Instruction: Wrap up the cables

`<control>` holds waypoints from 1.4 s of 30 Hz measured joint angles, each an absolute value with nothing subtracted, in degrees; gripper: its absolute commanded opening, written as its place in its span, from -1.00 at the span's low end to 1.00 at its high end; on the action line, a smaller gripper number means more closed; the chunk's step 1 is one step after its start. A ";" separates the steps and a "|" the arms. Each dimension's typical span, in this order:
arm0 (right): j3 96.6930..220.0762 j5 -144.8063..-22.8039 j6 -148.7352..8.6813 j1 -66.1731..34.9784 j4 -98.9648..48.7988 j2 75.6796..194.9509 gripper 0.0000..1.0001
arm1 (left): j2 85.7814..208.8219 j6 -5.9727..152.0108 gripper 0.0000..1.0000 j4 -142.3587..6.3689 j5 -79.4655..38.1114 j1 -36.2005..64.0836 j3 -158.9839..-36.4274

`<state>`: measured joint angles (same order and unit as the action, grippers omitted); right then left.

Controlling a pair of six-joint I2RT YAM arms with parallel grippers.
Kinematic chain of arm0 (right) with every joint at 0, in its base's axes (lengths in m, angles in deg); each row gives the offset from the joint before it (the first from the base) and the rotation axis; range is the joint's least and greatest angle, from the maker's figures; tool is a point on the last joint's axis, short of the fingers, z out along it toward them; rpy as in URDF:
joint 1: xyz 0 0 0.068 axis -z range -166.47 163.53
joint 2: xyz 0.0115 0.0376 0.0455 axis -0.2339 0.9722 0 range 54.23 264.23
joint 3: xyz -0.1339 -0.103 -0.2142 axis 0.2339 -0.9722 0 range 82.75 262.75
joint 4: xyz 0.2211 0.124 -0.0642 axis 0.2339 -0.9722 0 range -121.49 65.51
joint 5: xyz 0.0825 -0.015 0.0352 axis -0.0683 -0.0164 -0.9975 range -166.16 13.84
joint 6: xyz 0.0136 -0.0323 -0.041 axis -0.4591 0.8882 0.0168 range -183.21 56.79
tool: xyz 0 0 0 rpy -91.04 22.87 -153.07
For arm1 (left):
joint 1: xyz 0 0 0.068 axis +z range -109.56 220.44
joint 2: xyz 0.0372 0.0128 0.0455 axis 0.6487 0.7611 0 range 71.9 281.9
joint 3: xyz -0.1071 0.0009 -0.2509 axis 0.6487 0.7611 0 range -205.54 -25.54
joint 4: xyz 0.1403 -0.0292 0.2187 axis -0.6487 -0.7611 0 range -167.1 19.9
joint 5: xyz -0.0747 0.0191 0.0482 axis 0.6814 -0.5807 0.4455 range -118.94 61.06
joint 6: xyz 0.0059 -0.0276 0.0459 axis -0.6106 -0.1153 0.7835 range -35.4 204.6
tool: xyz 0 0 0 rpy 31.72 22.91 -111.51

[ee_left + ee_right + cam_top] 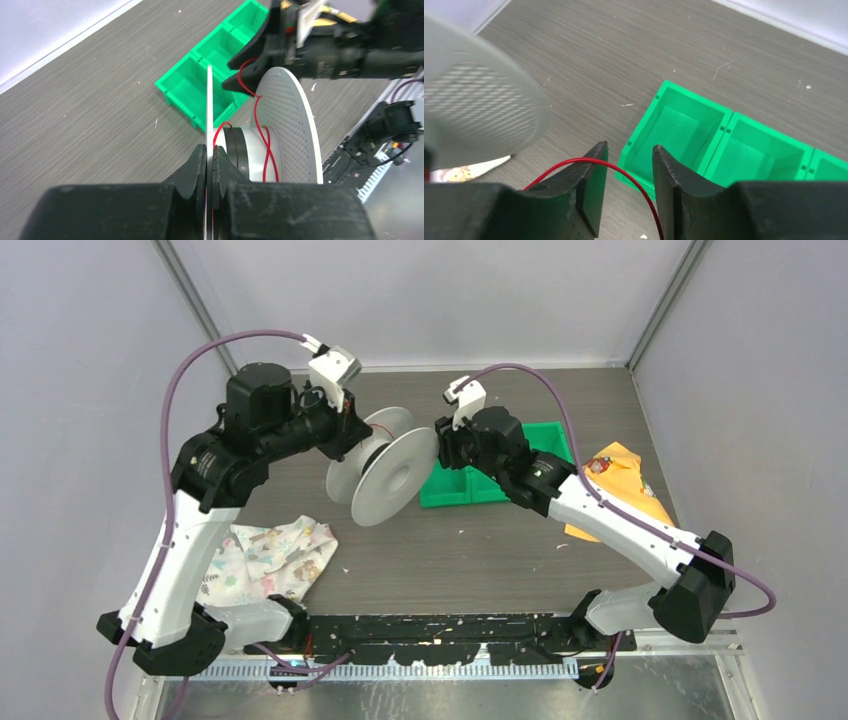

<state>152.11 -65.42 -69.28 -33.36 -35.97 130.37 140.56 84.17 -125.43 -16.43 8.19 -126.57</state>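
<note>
A white spool (385, 475) is held off the table, tilted, between the two arms. My left gripper (210, 150) is shut on the edge of the spool's thin near flange (209, 100). A thin red cable (257, 107) crosses the spool's hub in loose turns and runs up to my right gripper (240, 72). In the right wrist view the right gripper (630, 150) stands open, and the red cable (624, 172) arcs loosely over its left finger and down through the gap. The spool's perforated flange (474, 115) is blurred at the left.
A row of green bins (470, 485) sits on the table under and behind the right gripper. A patterned cloth (270, 555) lies front left and a yellow cloth (625, 480) at the right. Walls close in both sides.
</note>
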 measured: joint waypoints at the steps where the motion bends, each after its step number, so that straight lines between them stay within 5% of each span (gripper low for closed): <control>1: 151.87 -65.71 -69.91 -33.19 -35.97 130.72 0.01 | 140.14 83.58 -0.99 -125.43 -16.08 8.19 -126.92; 36: 137.25 -75.56 -87.40 -30.63 -28.19 126.59 0.17 | 137.94 67.89 -0.99 -118.33 -24.40 11.91 -127.73; 42: 136.18 -77.84 -87.79 -29.82 -24.76 122.42 0.34 | 138.09 65.97 -0.99 -117.95 -23.55 14.20 -127.73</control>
<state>136.18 -77.84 -87.79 -29.82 -24.76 122.42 138.09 65.97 -117.95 -23.55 14.20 -127.73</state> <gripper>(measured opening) 0.644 0.033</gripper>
